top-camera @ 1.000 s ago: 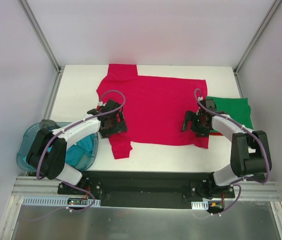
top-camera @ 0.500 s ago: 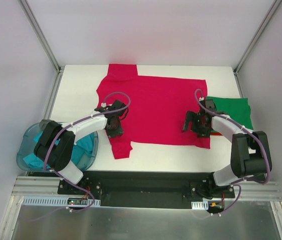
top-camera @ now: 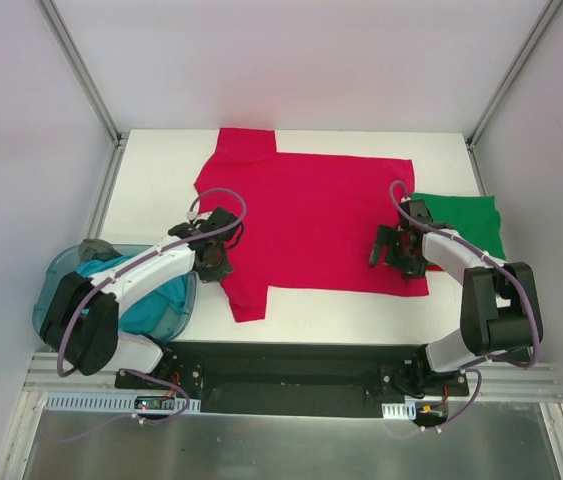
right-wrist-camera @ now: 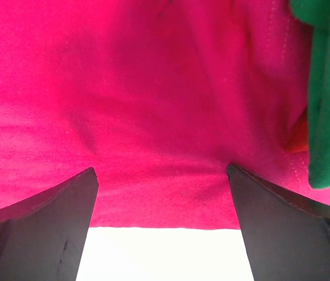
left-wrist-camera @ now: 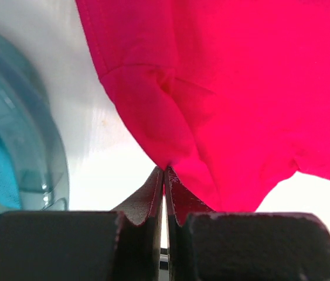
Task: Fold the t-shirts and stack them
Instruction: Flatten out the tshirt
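Observation:
A crimson red t-shirt [top-camera: 311,215] lies spread flat across the middle of the white table. My left gripper [top-camera: 216,262] sits at its near left sleeve. In the left wrist view the jaws are shut, pinching a fold of the red cloth [left-wrist-camera: 170,140] at their tips [left-wrist-camera: 165,171]. My right gripper [top-camera: 398,250] stands open over the shirt's near right hem [right-wrist-camera: 153,199], its fingers wide apart and nothing between them [right-wrist-camera: 162,170]. A folded green t-shirt [top-camera: 466,222] lies just right of it [right-wrist-camera: 329,88]. A teal t-shirt [top-camera: 141,300] is bunched in the tub.
The translucent blue tub [top-camera: 51,305] stands at the near left, close beside my left arm [left-wrist-camera: 33,134]. A grey lump [top-camera: 94,248] rests at its far rim. Metal frame posts [top-camera: 81,70] rise at the table's back corners. White walls close in both sides.
My left gripper closed on the red shirt's sleeve edge and drew back slightly to the near left, bunching the cloth. The right gripper stayed open and barely moved.

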You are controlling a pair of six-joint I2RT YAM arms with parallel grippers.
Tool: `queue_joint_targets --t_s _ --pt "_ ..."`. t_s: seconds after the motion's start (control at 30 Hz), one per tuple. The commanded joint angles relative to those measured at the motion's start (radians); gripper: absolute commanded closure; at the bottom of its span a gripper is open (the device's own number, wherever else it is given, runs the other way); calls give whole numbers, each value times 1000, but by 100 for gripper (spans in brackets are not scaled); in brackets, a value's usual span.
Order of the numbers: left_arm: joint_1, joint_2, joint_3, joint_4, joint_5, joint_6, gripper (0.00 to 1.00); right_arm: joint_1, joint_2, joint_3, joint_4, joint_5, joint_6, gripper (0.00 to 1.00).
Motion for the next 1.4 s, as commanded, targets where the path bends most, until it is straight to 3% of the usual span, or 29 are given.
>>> queue_joint_targets --t_s 0.0,0.1,0.27,0.6,0.7,0.83,1.13,1.2,1.37 --pt "-9 -77 -34 -61 -30 -10 98 0 21 -19 -83 57 11 4" --pt "-9 -80 -37 -61 18 10 95 -2 25 -16 -86 59 13 4" --pt "-9 -83 -40 -76 38 21 97 0 33 -8 -102 74 16 4" --pt "-9 -151 12 -186 -42 45 99 -3 24 9 -121 103 13 4" --pt "-9 -158 24 -193 -24 55 90 -3 21 6 -115 96 10 4" --pt "-15 -157 42 -193 13 61 53 0 13 3 -104 80 1 4" --pt "-120 -224 59 -182 35 29 19 32 -34 -5 -44 -27 -33 4" --pt "-163 -256 29 -159 39 0 1 53 -60 3 -35 -44 -44 4" --pt "-238 -344 -121 -3 79 -74 1 119 -149 27 -29 -113 -53 4"
